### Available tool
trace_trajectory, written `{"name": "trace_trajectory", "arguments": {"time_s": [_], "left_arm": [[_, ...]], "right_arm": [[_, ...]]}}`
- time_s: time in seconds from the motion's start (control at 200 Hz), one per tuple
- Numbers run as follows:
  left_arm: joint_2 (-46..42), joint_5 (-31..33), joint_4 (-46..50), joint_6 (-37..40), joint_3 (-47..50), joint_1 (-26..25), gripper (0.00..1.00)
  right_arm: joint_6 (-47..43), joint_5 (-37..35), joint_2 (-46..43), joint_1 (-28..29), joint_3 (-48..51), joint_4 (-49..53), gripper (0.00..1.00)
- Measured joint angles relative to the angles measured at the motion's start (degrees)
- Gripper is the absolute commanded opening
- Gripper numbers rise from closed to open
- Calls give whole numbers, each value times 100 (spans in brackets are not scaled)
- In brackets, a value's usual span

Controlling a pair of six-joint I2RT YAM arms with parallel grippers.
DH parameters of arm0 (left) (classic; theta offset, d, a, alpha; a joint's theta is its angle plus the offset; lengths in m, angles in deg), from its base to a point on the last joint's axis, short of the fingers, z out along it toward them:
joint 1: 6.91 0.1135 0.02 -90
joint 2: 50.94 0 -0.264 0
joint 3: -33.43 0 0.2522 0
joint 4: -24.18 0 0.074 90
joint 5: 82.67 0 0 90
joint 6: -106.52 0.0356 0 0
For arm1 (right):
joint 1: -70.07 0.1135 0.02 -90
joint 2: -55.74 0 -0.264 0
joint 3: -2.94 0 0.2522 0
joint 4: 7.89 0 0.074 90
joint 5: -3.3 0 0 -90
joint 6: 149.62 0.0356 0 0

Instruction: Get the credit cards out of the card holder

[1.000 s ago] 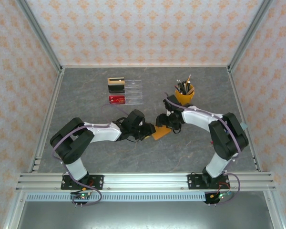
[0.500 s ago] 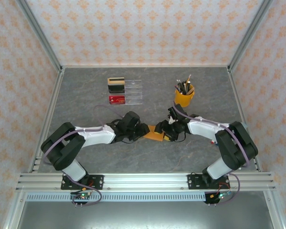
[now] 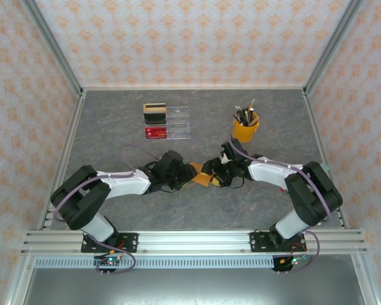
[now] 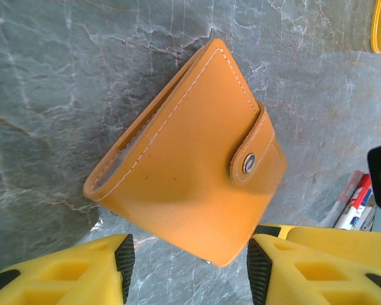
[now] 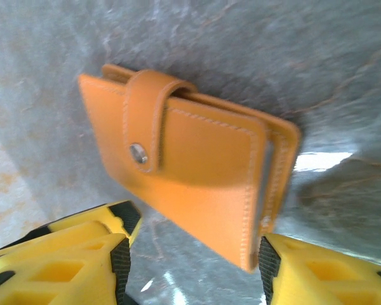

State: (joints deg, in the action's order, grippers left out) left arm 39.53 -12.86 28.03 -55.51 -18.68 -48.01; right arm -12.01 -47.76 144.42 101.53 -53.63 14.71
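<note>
Holds nothing in the left fingers [image 4: 57,273] or the right fingers [image 5: 57,267], both spread wide around a corner of the orange card holder [image 4: 190,171] from opposite sides, likely to pin it and undo the strap [image 4: 251,152], with it lying snapped shut on the grey surface [image 4: 51,76] between them.

The holder [image 3: 201,178] lies on the table [image 3: 114,127] near its centre. The left gripper [image 3: 188,176] sits just left of it and the right gripper [image 3: 213,175] just right, so the holder lies between them. In each wrist view, the holder's near corner lies between the spread fingers. Behind and left of the holder, well apart, a rack [image 3: 179,122] carries a rear card [image 3: 155,113] and a front card [image 3: 156,132] at its left end. Behind and right stands a cup [image 3: 245,131] with pens [image 3: 244,114] in it.
</note>
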Motion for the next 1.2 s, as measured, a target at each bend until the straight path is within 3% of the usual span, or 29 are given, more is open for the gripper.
{"name": "trace_trajectory", "arguments": {"time_s": [0.245,0.435,0.525,0.796,1.201], "left_arm": [[164,-57,-107,-107,0,0,47],[212,-57,-142,-168,0,0,46],[260,-55,-157,-170,0,0,46],[343,-59,-275,-192,17,50,45],[372,-225,-544,-146,81,227,38]], "right_arm": [[-994,-835,-109,0,-734,1012,50],[-1672,-1113,540,0,-1530,1270,46],[-1840,-1115,870,0,-1687,1320,45],[-2026,-881,1241,0,-1714,1419,31],[-1829,-289,1113,-11,-1257,1104,30]]}}
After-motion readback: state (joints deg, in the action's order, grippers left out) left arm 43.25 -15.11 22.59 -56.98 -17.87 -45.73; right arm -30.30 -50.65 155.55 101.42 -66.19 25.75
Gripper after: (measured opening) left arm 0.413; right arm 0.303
